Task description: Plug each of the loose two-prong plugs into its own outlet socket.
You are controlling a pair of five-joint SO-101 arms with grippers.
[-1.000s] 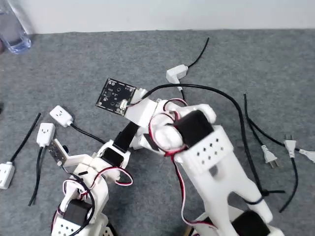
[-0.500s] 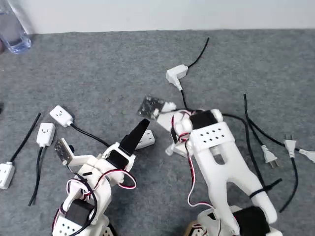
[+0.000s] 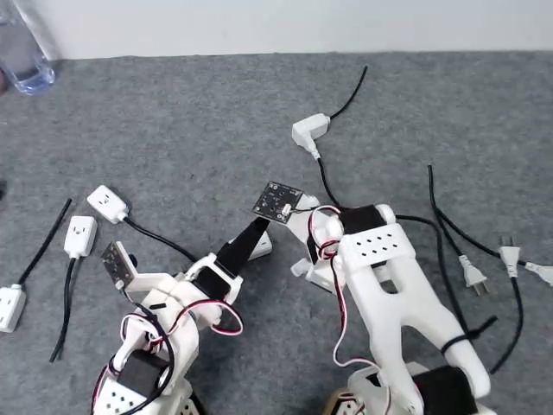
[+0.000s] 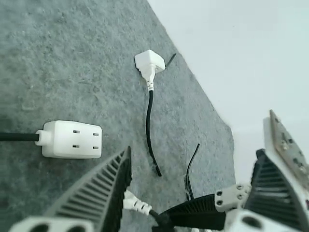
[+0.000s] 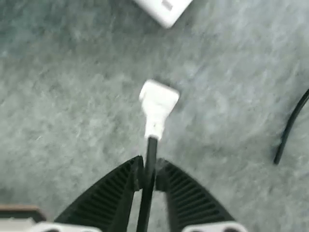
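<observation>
The grey mat (image 3: pixel 173 121) runs almost bare from the two arms up to its far edge at the white wall (image 3: pixel 285 26). That is the widest free stretch. To the right, three loose plugs (image 3: pixel 471 275) and their black cords crowd the mat near the frame edge. To the left lie three spare sockets (image 3: pixel 108 201), well apart from the arms. A clear bottle (image 3: pixel 22 56) in the far left corner is cut off by the frame.

The right gripper (image 5: pixel 148 164) is clamped on a black cord (image 5: pixel 150 147) just behind a white two-prong plug (image 5: pixel 158 104). The plug hangs just over the mat. Its long axis is in line with the cord, and it points away from the fingers towards the corner of an outlet socket (image 4: pixel 72 139). Its prongs cannot be made out. In the high view the right arm's wrist and camera board (image 3: pixel 278 201) cover this plug.

The left gripper (image 4: pixel 193 152) is spread wide with nothing between its fingers. It sits near that socket, which lies flat between the two arms with its slots in plain sight. The socket's long axis follows its own cord. In the high view a black finger (image 3: pixel 246 242) hides most of it.

A white angled connector (image 3: pixel 311 130) lies farther out on the open mat. Whether it is a plug or a socket is hard to tell.
</observation>
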